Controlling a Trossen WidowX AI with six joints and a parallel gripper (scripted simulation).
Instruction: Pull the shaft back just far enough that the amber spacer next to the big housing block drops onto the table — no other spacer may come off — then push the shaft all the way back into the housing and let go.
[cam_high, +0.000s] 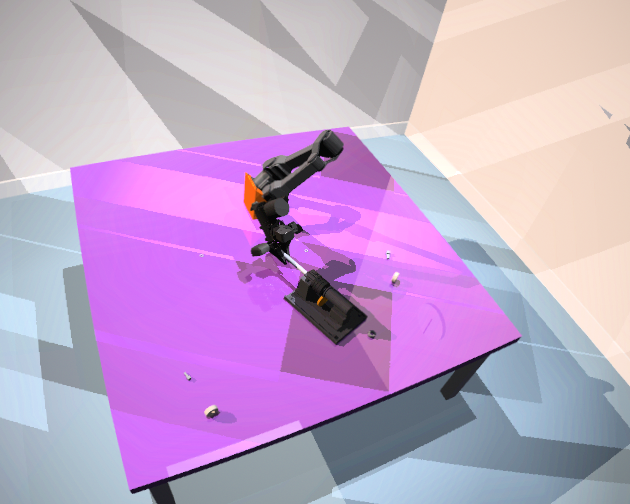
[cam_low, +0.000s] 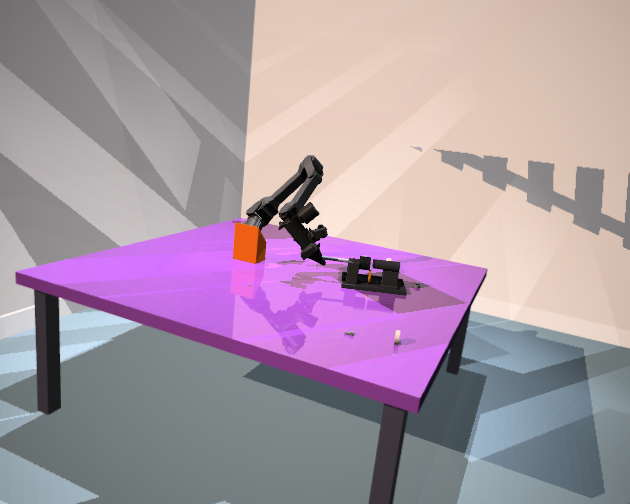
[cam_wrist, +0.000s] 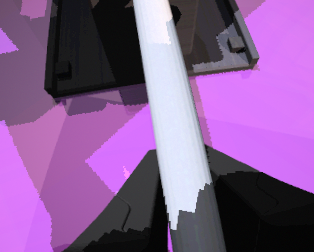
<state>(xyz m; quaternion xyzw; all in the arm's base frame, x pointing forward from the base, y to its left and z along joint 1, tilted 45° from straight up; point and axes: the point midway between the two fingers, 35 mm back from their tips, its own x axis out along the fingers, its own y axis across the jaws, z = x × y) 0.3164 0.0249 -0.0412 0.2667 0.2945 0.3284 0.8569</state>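
My gripper (cam_high: 282, 256) (cam_low: 323, 261) (cam_wrist: 175, 156) is shut on the pale shaft (cam_high: 295, 263) (cam_low: 336, 258) (cam_wrist: 172, 110), near its free end. The shaft runs into the black fixture, whose base plate (cam_high: 310, 321) (cam_low: 372, 288) (cam_wrist: 100, 89) rests on the table. Dark spacers (cam_high: 316, 282) (cam_low: 363, 261) sit together by the near support. A narrow gap separates them from the big housing block (cam_high: 340, 304) (cam_low: 386, 264). The amber spacer (cam_high: 321, 300) (cam_low: 369, 275) is off the shaft, upright below that gap. Whether it touches the base is unclear.
A nut (cam_high: 372, 333) (cam_low: 417, 285) lies just beyond the fixture. Cream wheel-like pieces (cam_high: 211, 410) (cam_high: 395, 278) and small bolts (cam_high: 187, 376) (cam_high: 387, 254) lie on the table to either side. The orange block (cam_high: 250, 195) (cam_low: 249, 242) is at the arm's base.
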